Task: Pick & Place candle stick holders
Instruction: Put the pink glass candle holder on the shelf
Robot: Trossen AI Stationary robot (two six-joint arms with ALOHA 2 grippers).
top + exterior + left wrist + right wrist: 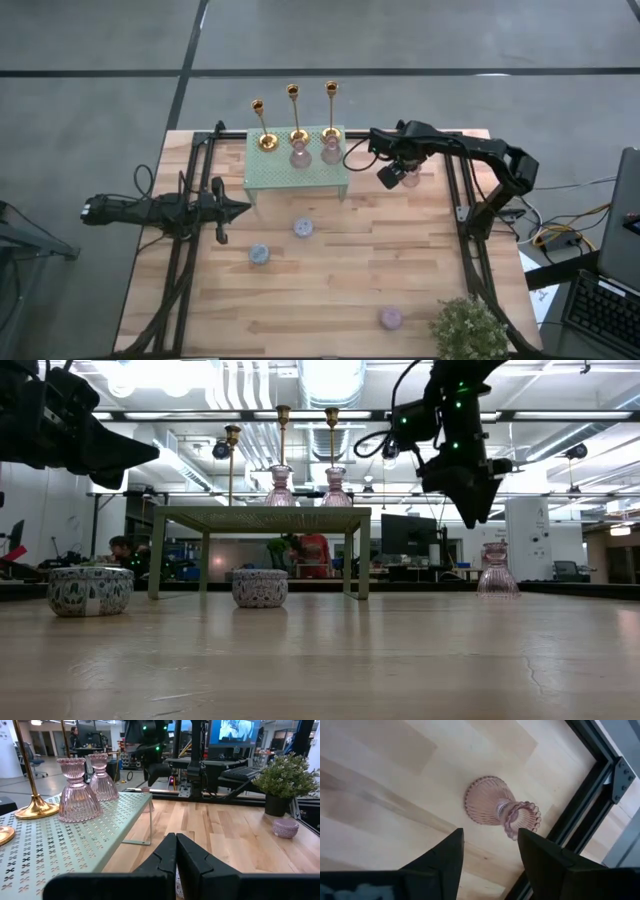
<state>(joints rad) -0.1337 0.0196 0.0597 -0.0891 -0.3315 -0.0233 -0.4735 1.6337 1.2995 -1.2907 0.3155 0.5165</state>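
Standing on wood table (420,290): green rack (297,175) w/ candlesticks (297,115).

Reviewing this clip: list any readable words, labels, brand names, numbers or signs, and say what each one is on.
No text can be read in any view.
Monitor behind the table: its screen shows an image, too blurred for words.
Keyboard at the table's right edge: key markings too small to read.
Blue-patterned round holders: decoration only, no lettering.
Green rack: punched pattern, no label.
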